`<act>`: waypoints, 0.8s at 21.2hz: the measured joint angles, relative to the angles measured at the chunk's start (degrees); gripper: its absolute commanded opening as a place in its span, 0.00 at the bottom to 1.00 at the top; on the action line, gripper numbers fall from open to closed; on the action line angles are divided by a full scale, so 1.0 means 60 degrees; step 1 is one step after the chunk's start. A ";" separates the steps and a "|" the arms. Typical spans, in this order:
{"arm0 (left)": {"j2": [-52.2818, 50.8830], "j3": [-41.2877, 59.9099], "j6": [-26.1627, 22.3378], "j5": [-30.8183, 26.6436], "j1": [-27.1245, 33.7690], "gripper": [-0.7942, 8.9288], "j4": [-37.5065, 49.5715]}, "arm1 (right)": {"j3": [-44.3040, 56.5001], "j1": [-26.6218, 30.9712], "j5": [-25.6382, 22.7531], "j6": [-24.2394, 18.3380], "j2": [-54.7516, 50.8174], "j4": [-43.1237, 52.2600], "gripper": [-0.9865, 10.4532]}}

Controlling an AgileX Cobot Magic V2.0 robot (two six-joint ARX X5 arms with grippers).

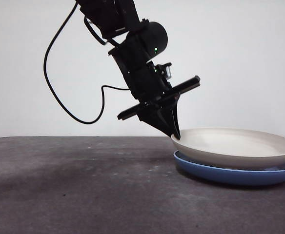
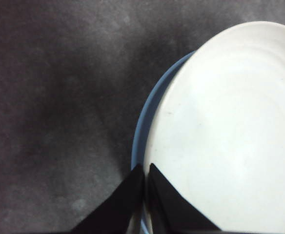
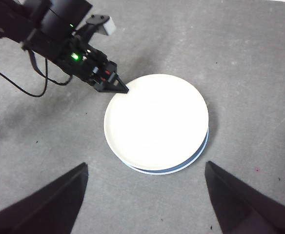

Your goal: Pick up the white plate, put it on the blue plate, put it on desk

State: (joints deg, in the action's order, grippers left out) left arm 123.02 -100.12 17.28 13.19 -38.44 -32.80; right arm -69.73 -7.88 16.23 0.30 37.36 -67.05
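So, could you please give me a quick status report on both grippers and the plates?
Left gripper shut on the matte cream-white plate rim. Right gripper open, waiting high above. White plate is held just over the glossy blue plate, on the dark grey desk. Nothing in the way.

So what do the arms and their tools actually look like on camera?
Both are matte black. The left tool has two slim pointed jaws under a flat crossbar, a rounded black joint housing with a small green light, a loose black cable looping behind, and a small pale block beside it. The right tool shows only two broad, tapering black jaws.
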 measured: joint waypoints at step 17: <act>0.0168 -0.0663 -0.0178 -0.0033 -0.0197 0.34 -0.1129 | 0.0000 0.0000 0.0004 0.0000 0.0000 0.0000 0.42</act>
State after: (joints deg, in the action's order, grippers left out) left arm 124.03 -104.09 16.21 12.99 -39.62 -39.57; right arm -69.73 -7.88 16.25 0.30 37.36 -67.05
